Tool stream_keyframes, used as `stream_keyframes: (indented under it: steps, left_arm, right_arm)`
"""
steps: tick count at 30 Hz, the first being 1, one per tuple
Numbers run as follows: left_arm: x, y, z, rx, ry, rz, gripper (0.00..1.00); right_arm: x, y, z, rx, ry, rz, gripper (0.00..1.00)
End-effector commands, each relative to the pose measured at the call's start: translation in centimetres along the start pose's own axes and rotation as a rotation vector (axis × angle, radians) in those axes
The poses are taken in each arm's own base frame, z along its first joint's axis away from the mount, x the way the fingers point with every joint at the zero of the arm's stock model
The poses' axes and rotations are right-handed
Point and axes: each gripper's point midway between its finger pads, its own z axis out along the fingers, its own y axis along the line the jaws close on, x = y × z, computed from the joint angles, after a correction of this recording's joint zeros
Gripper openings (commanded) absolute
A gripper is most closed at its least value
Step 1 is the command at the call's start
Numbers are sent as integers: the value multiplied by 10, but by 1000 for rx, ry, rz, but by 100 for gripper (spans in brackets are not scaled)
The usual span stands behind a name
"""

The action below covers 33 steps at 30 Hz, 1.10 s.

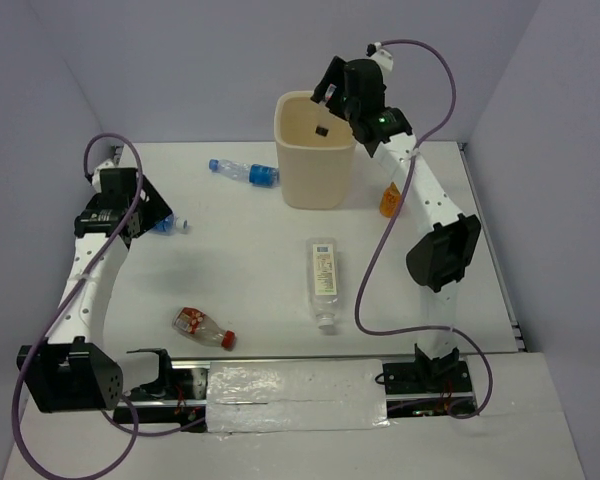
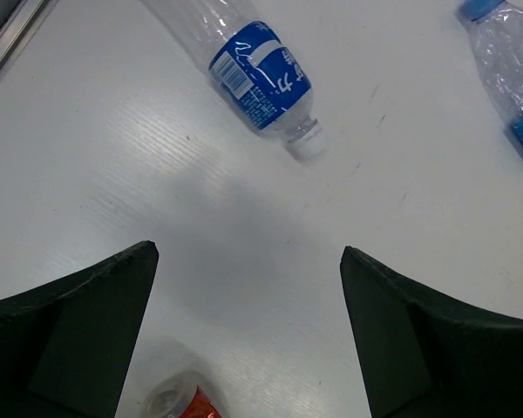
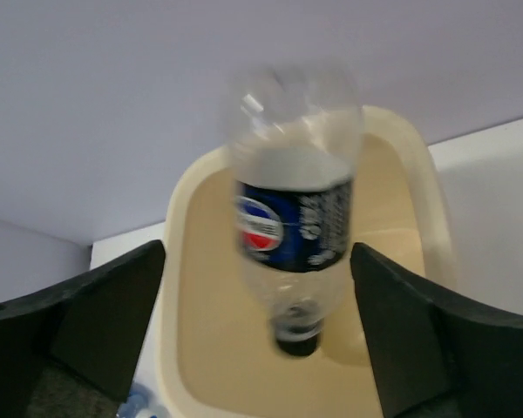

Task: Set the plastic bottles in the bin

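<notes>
The cream bin point(image 1: 315, 185) stands at the back middle. My right gripper point(image 1: 327, 97) is open over its mouth. In the right wrist view a dark-labelled bottle point(image 3: 296, 218) hangs blurred, neck down, loose between my open right gripper point(image 3: 257, 246) and above the bin point(image 3: 181, 261). My left gripper point(image 1: 156, 214) is open and empty above the table, near a blue-labelled, white-capped bottle point(image 1: 170, 226) that also shows in the left wrist view point(image 2: 261, 74), beyond the gripper point(image 2: 248, 251).
A blue-capped bottle point(image 1: 242, 171) lies left of the bin, also top right in the left wrist view point(image 2: 510, 70). A white-labelled bottle point(image 1: 323, 280) lies mid-table. A red-capped bottle point(image 1: 202, 326) lies front left. A small orange bottle point(image 1: 390, 200) stands by the right arm.
</notes>
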Motion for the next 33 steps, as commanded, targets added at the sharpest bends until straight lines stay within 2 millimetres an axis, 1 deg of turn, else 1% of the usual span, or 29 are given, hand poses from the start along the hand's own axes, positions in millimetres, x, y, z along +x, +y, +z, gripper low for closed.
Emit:
stream_keyframes:
  steps: [1, 2, 3, 4, 5, 7, 8, 9, 10, 11, 12, 13, 14, 15, 16, 17, 18, 19, 20, 21, 22, 23, 24, 25, 27, 28, 30, 31, 33]
  left_arm:
    - [-3, 4, 2, 39, 11, -80, 99]
    - [-3, 6, 4, 31, 24, -89, 99]
    - [1, 7, 9, 20, 49, -98, 99]
    - [-1, 12, 11, 4, 62, -116, 99]
    - [-1, 13, 14, -3, 72, -129, 99]
    - [-5, 16, 21, -14, 89, -165, 99]
    - [-6, 16, 26, -16, 98, -176, 99]
    - [-9, 18, 30, -23, 100, -201, 99]
    - [-13, 17, 31, -25, 96, -213, 99]
    - [-12, 20, 39, -45, 109, -226, 99]
    - [-15, 24, 44, -63, 107, -241, 99]
    - [-17, 27, 49, -81, 106, -254, 99]
    - [-20, 26, 53, -80, 107, -263, 99]
    - [-17, 29, 65, -95, 129, -284, 99]
    - [-20, 24, 69, -78, 137, -296, 100]
    - [-14, 23, 81, -83, 167, -301, 99]
    - [-16, 20, 87, -73, 171, -323, 99]
    - [-18, 13, 91, -46, 184, -337, 99]
    - [-12, 11, 103, -46, 212, -362, 99]
    - [-12, 8, 108, -35, 223, -379, 99]
    - [-16, 3, 114, -13, 222, -396, 99]
    - [-11, 0, 124, -7, 253, -426, 99]
    - [-15, -3, 129, 4, 247, -438, 99]
    - [-10, -3, 139, -9, 266, -447, 99]
    - [-10, -6, 146, -4, 273, -471, 99]
    - [-10, -8, 155, 1, 273, -481, 99]
    - [-10, -10, 162, 0, 277, -501, 99]
    - [-6, -10, 169, -7, 288, -505, 99]
    - [-4, -9, 178, -15, 292, -512, 99]
  right_arm:
    - [-24, 31, -21, -80, -40, -13, 96]
    - [-31, 32, -28, -86, -49, -14, 99]
    - [-32, 34, -32, -94, -49, -18, 100]
    - [-34, 33, -36, -96, -50, -25, 100]
    - [-47, 38, -51, -114, -74, -21, 100]
    - [-51, 37, -62, -121, -74, -33, 100]
    - [-65, 42, -84, -145, -93, -31, 100]
    - [-56, 35, -88, -135, -68, -60, 100]
    - [-54, 32, -97, -131, -61, -74, 100]
    - [-64, 37, -127, -160, -78, -78, 100]
    - [-58, 33, -137, -160, -65, -91, 100]
    - [-26, 13, -136, -120, 2, -125, 100]
    - [-20, 8, -147, -122, 6, -130, 100]
    - [-25, 7, -177, -152, -15, -123, 100]
    - [11, -19, -174, -107, 51, -136, 100]
    - [20, -28, -182, -103, 63, -130, 100]
    - [31, -38, -191, -97, 78, -127, 100]
    - [47, -57, -206, -79, 103, -109, 100]
    - [52, -66, -213, -70, 110, -100, 100]
    - [60, -74, -219, -64, 123, -96, 100]
    - [68, -86, -232, -58, 132, -86, 100]
    - [72, -92, -238, -52, 137, -81, 100]
    - [76, -103, -248, -39, 142, -73, 100]
    - [79, -108, -252, -30, 143, -71, 100]
    - [84, -117, -260, -17, 150, -64, 100]
    - [82, -119, -268, -22, 147, -58, 100]
    - [88, -126, -273, -10, 163, -51, 100]
    - [87, -127, -277, -14, 160, -47, 100]
    - [94, -130, -280, -13, 182, -43, 100]
